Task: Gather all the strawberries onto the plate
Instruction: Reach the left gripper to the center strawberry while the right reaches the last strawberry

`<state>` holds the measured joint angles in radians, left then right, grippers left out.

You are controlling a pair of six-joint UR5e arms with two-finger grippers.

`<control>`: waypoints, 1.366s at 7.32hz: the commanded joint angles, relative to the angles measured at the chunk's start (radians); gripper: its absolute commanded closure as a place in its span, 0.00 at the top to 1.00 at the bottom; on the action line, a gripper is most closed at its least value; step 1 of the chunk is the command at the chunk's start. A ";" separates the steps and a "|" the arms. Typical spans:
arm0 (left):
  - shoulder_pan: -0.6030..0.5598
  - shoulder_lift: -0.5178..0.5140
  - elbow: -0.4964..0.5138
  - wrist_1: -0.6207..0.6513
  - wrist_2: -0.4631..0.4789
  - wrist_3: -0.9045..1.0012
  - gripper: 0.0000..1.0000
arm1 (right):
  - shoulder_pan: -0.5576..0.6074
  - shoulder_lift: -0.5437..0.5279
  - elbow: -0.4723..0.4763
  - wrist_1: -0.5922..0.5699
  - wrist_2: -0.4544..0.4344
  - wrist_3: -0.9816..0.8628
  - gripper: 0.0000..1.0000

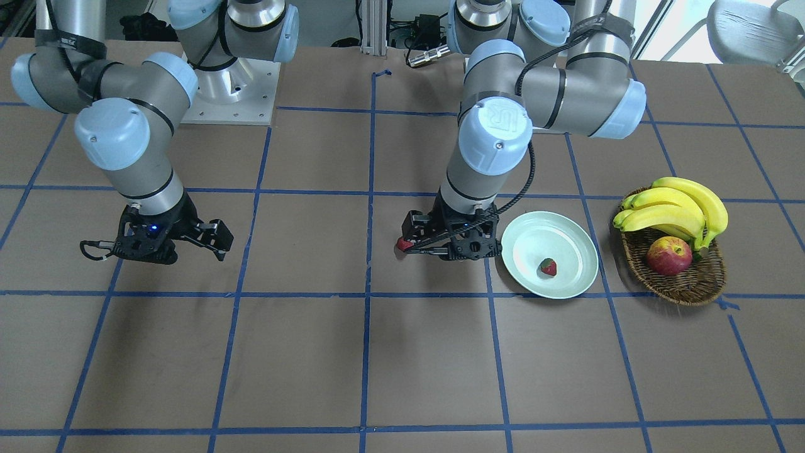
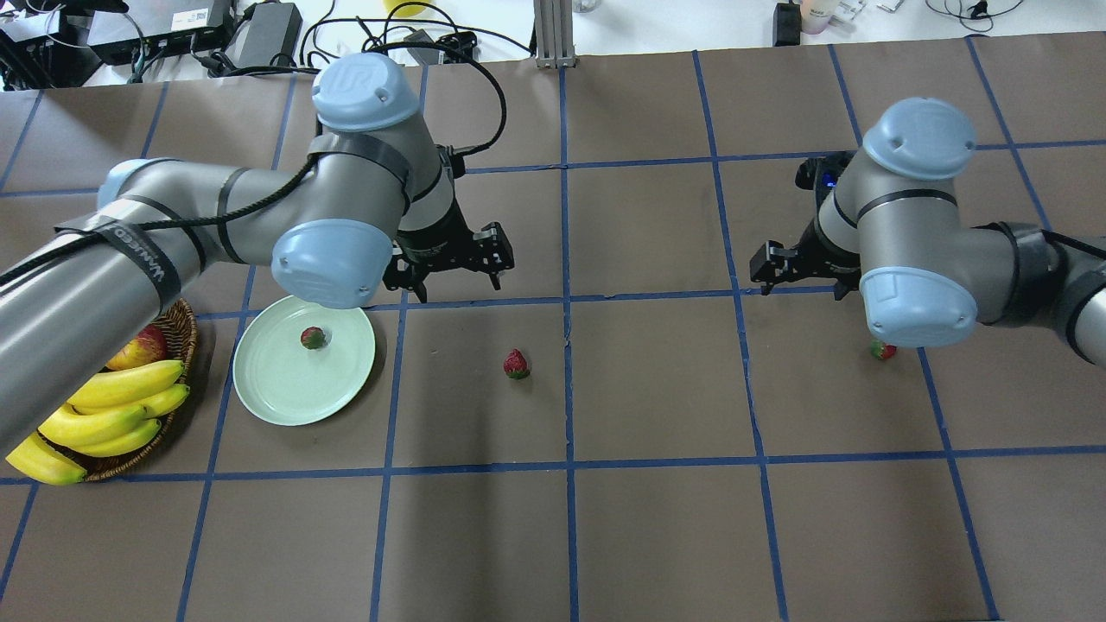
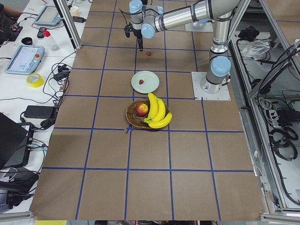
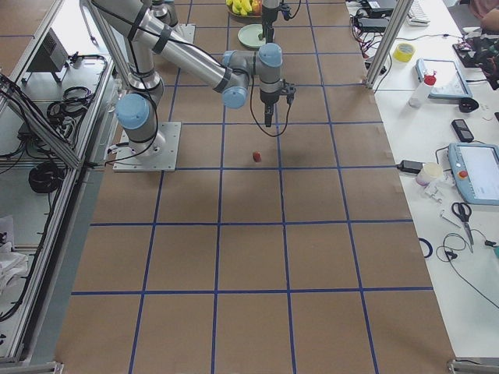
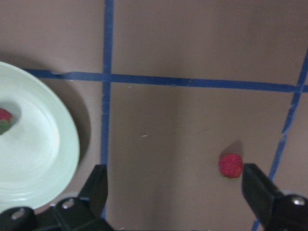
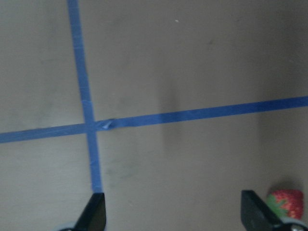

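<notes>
The pale green plate (image 2: 294, 389) lies at the left, with one strawberry (image 2: 313, 337) in it. A second strawberry (image 2: 517, 364) lies on the brown table to the plate's right. My left gripper (image 2: 458, 281) hangs open and empty above the table, between the plate and that berry. In the left wrist view the berry (image 5: 230, 165) lies just inside the right finger (image 5: 257, 185), and the plate (image 5: 43, 163) is at the left. A third strawberry (image 2: 882, 350) lies by my right arm. My right gripper (image 2: 802, 278) is open and empty; its wrist view shows that berry (image 6: 287, 203) beside one finger.
A brown wicker basket (image 1: 685, 283) with bananas (image 1: 679, 207) and a red-yellow apple (image 1: 669, 256) stands just beyond the plate (image 1: 553, 236), away from the centre. Blue tape lines cross the brown table. The left arm's elbow hangs over the plate's edge in the overhead view.
</notes>
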<state>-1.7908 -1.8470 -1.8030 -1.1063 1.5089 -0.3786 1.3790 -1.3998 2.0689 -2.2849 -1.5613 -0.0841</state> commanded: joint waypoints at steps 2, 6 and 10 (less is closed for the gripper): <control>-0.071 -0.066 -0.129 0.219 0.052 -0.164 0.98 | -0.247 0.008 0.072 -0.005 0.015 -0.212 0.96; -0.144 -0.121 -0.139 0.244 0.088 -0.215 0.84 | -0.247 0.082 0.089 -0.044 0.053 -0.250 0.80; -0.144 -0.143 -0.139 0.260 0.096 -0.174 0.32 | -0.245 0.079 0.094 -0.035 0.040 -0.269 0.00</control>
<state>-1.9343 -1.9877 -1.9419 -0.8483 1.6037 -0.5685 1.1323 -1.3178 2.1592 -2.3250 -1.5204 -0.3513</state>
